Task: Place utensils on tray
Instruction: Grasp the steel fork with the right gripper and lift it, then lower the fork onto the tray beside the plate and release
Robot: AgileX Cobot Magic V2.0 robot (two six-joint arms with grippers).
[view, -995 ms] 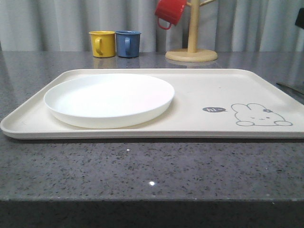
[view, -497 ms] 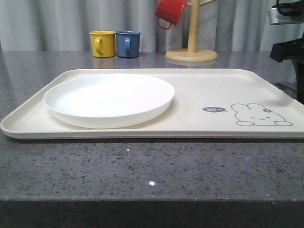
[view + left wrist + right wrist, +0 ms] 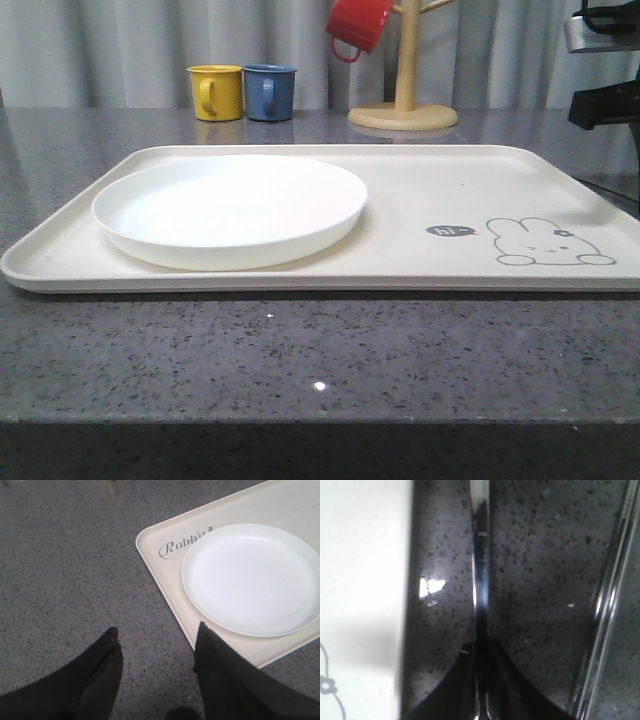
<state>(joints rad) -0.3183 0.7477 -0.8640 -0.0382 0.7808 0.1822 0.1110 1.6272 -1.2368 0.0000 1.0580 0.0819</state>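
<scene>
A dark speckled stone worktop (image 3: pixel 320 360) carried a small glint of overhead light near its front edge; pale grey pleated curtains (image 3: pixel 100 50) hung behind its far edge

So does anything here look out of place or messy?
Nothing is spilled or broken. The one oddity: the red mug hangs tilted from the wooden stand, while the yellow mug and blue mug stand upright on the counter. The plate sits flat on the tray.
</scene>
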